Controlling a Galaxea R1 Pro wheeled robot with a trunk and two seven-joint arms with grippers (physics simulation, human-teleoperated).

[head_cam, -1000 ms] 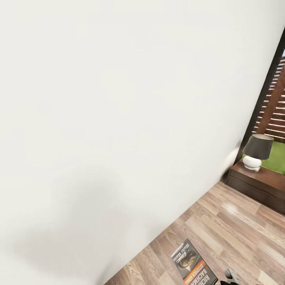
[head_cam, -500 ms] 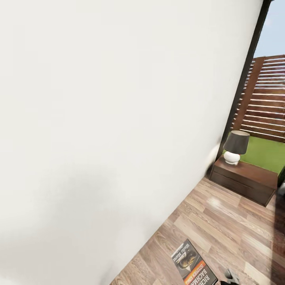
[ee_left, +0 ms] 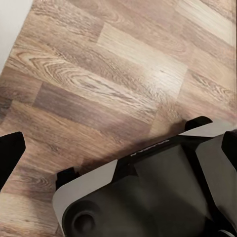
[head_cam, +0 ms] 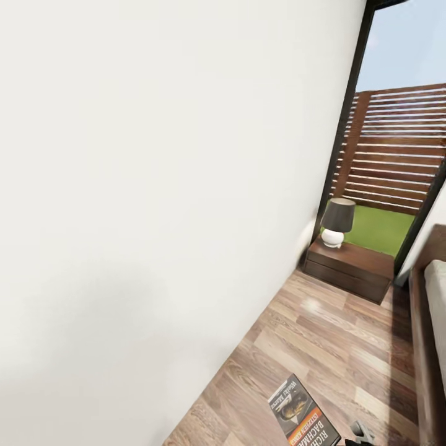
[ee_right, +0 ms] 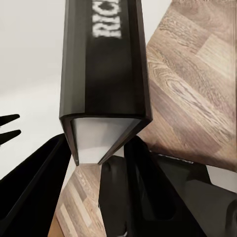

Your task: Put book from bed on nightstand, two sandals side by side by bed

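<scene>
Right tool [ee_right: 101, 163] is clamped on the book [ee_right: 103, 74], gripping only its lower edge, with the nightstand [head_cam: 351, 267] far off by the window. Such a thin grip may let the book tilt or slip while travelling. Left tool [ee_left: 118, 148] looks open, empty.

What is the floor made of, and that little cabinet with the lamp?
The floor looks like grey-brown wood planks: grain lines and board seams show, with a soft shine. The nightstand seems to be dark brown wood with a glossy top. The lamp has a white, smooth, perhaps ceramic base and a dark shade, maybe fabric.
</scene>
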